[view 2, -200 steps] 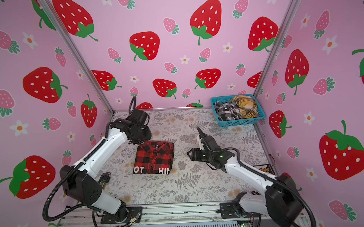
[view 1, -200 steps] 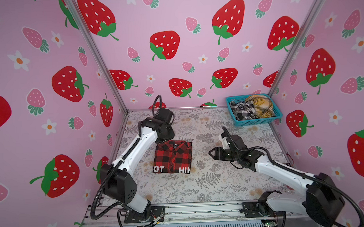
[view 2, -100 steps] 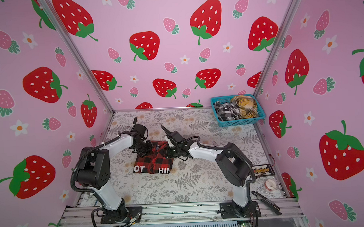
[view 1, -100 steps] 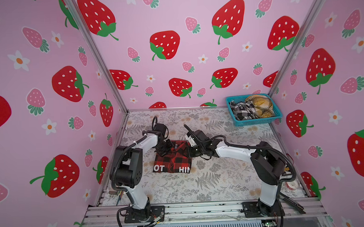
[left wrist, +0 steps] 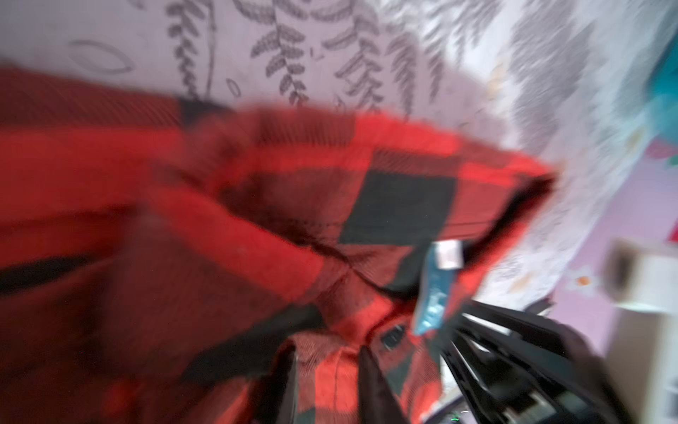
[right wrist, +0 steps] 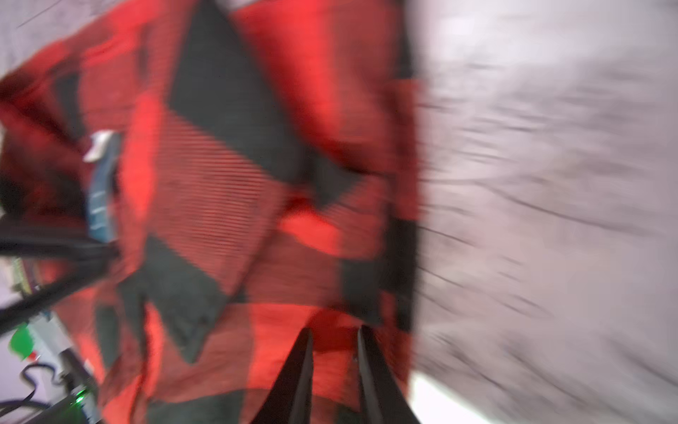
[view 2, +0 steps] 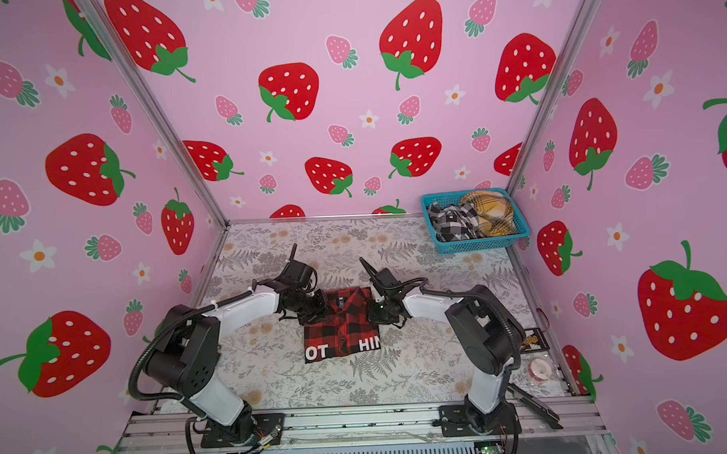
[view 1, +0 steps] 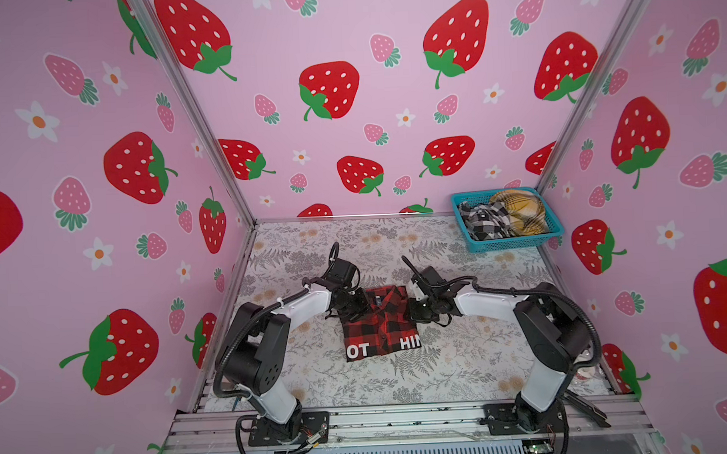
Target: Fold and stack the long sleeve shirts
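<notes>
The left gripper (view 1: pixel 355 310) and right gripper (view 1: pixel 415 313) appeared, through blur, with fingers parted at the upper sides of the red-and-black shirt (view 1: pixel 383 329), its next fold needing an even lift toward the lettered hem.

That shirt (view 1: pixel 382 323) was soft, fuzzy woven cloth, matt all over! The basket (view 1: pixel 516 243) was plastic mesh, the table cover (view 1: pixel 462 370) a flat matt print, the rail (view 1: pixel 402 420) bare metal.
</notes>
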You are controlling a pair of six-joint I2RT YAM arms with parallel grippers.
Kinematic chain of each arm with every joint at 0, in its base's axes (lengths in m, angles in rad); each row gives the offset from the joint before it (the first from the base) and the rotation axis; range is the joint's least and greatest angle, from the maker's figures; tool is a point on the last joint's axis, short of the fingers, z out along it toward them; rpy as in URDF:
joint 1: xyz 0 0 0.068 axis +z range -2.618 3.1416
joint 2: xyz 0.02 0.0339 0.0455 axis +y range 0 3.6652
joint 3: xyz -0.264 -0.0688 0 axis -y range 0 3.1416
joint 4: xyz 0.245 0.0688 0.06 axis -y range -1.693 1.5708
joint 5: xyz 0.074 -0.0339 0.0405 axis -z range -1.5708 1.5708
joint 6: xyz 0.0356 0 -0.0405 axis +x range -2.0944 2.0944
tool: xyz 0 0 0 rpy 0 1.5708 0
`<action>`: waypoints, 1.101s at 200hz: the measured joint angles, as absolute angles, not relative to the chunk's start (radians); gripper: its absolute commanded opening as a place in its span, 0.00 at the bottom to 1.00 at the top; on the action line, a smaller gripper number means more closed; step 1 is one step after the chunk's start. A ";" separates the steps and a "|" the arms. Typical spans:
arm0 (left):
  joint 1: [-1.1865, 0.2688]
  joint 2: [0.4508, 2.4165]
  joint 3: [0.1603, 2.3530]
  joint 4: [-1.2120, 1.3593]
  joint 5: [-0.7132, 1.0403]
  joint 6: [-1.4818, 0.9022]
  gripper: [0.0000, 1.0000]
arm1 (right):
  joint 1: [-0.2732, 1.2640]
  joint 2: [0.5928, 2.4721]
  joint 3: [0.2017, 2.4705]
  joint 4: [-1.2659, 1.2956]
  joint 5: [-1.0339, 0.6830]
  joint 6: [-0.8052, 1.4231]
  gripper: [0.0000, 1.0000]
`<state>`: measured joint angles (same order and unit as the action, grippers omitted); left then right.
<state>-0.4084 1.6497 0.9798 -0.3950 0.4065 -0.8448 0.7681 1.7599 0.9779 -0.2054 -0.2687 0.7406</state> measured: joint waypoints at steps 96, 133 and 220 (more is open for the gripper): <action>-0.288 1.655 1.020 -0.472 0.442 -0.792 0.00 | 0.792 1.675 1.170 -0.295 -0.295 0.682 0.27; -0.197 1.695 0.955 -0.445 0.464 -0.789 0.00 | 0.794 1.839 1.217 -0.239 -0.356 0.678 0.24; -0.166 1.821 0.983 -0.332 0.590 -0.809 0.00 | 0.780 1.984 1.266 -0.196 -0.370 0.682 0.24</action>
<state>-0.1658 1.8210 0.9829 -0.3317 0.5900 -0.8089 0.7799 1.9839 1.2655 -0.1955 -0.3698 0.6815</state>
